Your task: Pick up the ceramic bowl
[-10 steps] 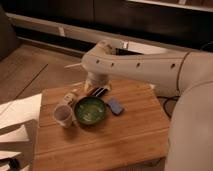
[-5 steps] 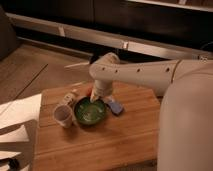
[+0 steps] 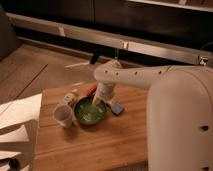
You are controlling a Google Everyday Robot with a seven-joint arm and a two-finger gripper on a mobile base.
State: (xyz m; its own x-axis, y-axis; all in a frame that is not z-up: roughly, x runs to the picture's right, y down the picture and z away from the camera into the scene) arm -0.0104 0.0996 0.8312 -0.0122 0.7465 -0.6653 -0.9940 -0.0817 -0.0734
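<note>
Your gripper (image 3: 97, 102) hangs just above the bowl's (image 3: 86, 116) far rim; it is part open and grips nothing.

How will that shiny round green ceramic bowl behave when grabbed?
The shiny round green ceramic bowl looks rigid, and its glossy glaze may be slippery. Wide and shallow, it probably won't tip on the wooden table. The gripper hangs over its far edge.

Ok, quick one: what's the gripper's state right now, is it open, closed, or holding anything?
Gripper: low over the far side of the ceramic bowl; part open, holding nothing.
</note>
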